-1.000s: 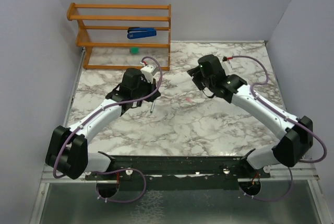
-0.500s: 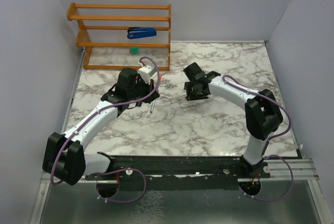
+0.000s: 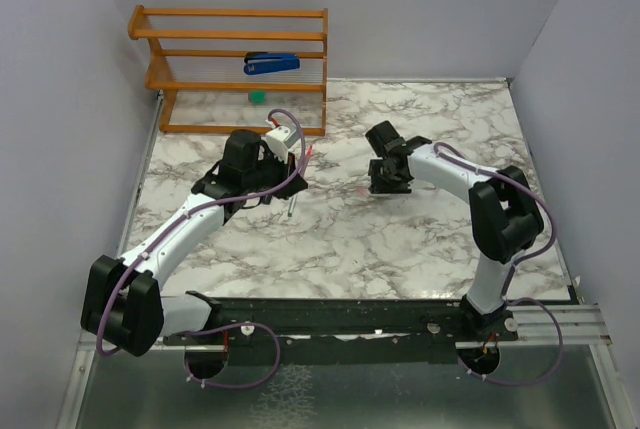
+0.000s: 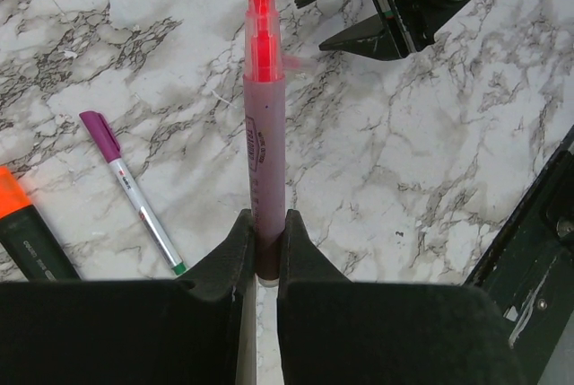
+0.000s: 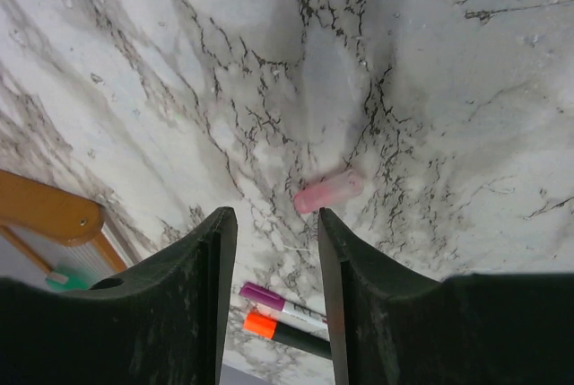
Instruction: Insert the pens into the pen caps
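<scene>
Left fingers (image 4: 260, 250) pinched the uncapped pink pen (image 4: 264, 134); right fingers (image 5: 273, 250), spread, hovered over the pink cap (image 5: 329, 191) mid-surface, needing to descend and close.

The worktop (image 4: 430, 161) looks like polished marble-patterned laminate, white with grey veins, smooth and faintly glossy. Clamped in the left gripper (image 4: 265, 250), whose fingers (image 4: 224, 268) are matt black plastic, the pink pen (image 4: 265, 143) has a translucent, satin plastic barrel and a brighter, felt-like tip. Ahead of the right gripper (image 5: 272, 250), also matt black plastic, the pink cap (image 5: 329, 191) appears frosted, semi-clear plastic. Beyond the left gripper, the rack (image 3: 228, 49) is varnished orange-brown wood.
</scene>
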Tool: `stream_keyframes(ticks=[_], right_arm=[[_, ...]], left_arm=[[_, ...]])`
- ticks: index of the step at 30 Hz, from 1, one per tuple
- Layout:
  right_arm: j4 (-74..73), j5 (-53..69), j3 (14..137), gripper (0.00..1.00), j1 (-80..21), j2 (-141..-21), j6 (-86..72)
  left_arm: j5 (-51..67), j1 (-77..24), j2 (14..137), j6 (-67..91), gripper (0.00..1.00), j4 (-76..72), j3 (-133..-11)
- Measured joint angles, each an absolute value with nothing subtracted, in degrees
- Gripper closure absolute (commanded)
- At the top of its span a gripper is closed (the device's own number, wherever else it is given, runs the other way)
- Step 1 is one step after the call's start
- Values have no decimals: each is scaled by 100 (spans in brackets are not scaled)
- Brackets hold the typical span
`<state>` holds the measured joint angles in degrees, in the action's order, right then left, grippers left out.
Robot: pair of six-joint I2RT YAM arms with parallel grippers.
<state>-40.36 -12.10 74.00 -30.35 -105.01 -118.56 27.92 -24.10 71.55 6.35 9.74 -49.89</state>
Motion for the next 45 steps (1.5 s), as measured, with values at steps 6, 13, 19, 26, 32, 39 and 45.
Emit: stream_keyframes(ticks=[6, 13, 19, 26, 32, 39, 45], right_arm=[[-3953, -1009, 7352, 58, -3026, -10659, -11858], [-3747, -919, 7168, 58, -3030, -10661, -11869], [-3575, -819, 7107, 58, -3030, -10661, -11872], [-3433, -696, 7019, 58, -3030, -10731, -11872], [-3382, -650, 6976, 58, -3028, -10759, -11874], [-3339, -561, 6851, 66, -3026, -10770, -11889], [-3273, -458, 6785, 71, -3024, -10768, -11900]], left_arm=[[2832, -2410, 7157, 635, 100, 974, -4989], [2880, -2394, 7275, 637, 100, 974, -4989], [2912, -2357, 7376, 637, 100, 974, -4989], [2915, -2331, 7430, 639, 100, 974, -4989], [2917, -2320, 7507, 639, 100, 974, -4989], [2926, -2296, 7533, 639, 100, 978, -4989], [2932, -2285, 7557, 639, 100, 978, -4989]])
